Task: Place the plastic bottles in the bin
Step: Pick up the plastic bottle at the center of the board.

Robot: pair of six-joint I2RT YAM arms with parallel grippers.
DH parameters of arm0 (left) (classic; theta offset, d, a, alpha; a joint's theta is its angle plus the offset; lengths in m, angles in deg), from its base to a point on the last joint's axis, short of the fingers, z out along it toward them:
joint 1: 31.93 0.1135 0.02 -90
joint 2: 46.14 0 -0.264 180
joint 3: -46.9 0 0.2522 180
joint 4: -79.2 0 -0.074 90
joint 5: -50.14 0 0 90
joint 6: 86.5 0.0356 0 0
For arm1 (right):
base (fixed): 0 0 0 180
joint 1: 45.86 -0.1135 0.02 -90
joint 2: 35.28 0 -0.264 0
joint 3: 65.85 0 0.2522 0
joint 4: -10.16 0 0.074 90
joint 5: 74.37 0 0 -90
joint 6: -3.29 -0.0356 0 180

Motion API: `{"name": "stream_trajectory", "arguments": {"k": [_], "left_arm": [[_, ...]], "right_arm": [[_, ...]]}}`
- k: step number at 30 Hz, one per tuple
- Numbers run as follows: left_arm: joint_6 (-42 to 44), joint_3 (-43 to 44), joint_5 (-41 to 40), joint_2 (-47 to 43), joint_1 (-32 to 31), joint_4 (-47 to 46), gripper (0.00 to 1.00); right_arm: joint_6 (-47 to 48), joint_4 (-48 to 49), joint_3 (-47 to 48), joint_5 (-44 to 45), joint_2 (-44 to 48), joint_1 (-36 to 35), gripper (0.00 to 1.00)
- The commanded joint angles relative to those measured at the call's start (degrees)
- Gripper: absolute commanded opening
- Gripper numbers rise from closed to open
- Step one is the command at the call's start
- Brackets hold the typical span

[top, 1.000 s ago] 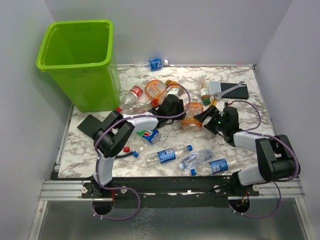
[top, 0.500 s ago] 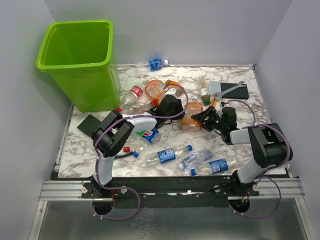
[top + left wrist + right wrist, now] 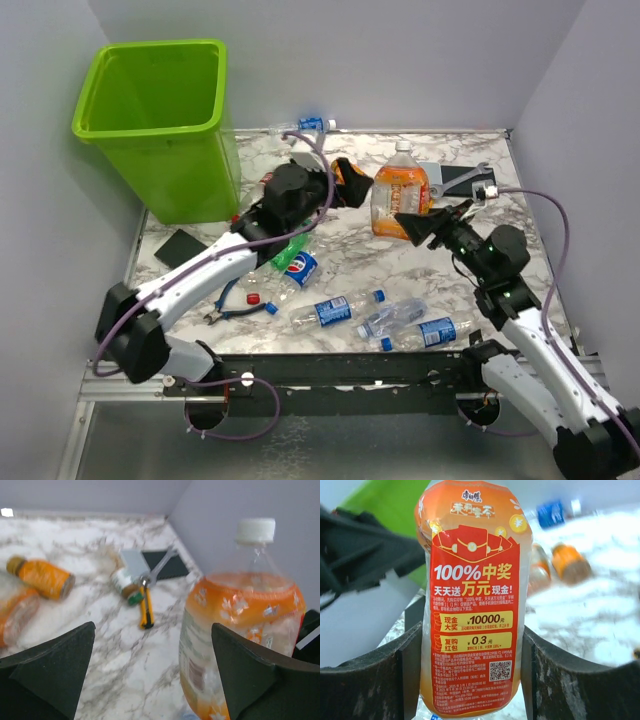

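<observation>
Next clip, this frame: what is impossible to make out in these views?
1. Floor of the bin: top view, its own walls hide it, so its contents cannot be seen.
2. What lies under the left arm: top view, the arm covers it.
3. Cap of the orange bottle in the right tool: right wrist view, cut off by the top edge.
4. Label of the small bottle by the wrench: left wrist view, blurred.

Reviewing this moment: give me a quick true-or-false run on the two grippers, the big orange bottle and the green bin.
1. The right gripper is shut on the orange bottle. True.
2. The bottle's cap is blue. False: it is white.
3. The left gripper grips a bottle. False: it is open and holds nothing.
4. The lime-green bin stands upright at the far left. True.
</observation>
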Motion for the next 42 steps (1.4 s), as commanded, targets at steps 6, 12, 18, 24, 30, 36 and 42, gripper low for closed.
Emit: {"name": "stream_trajectory", "arguments": {"k": [6,12,18,24,30,36,42], "left_arm": [[-2.5,-2.9,21.0,-14.5,8.4,-15.9,0.99],[-10.4,-0.7,35.6,-13.1,8.9,-23.0,0.99],[-9.7,0.1,40.3,-11.0,6.9,-22.8,0.97],[-5.9,2.6,35.7,-8.6,5.8,-15.7,0.88],[-3.4,5.9,32.9,-5.8,4.5,-11.2,0.68],[-1.8,5.8,31.1,-6.3,3.6,-9.7,0.28],[1.6,5.5,26.9,-8.6,3.5,-6.5,0.0]], "right_arm": [[23.2,-9.9,5.1,1.8,11.7,-12.6,0.35],[22.9,-5.3,3.1,-0.2,11.4,-13.2,0.33],[22.6,-3.1,2.5,-0.2,10.4,-14.4,0.32],[23.5,-4.0,2.9,-0.2,9.9,-15.8,0.33],[24.0,-5.0,2.8,0.3,9.7,-16.6,0.33],[23.8,-6.4,3.5,0.5,9.3,-17.0,0.35],[18.6,-11.4,7.8,0.8,7.0,-17.0,0.99]]}}
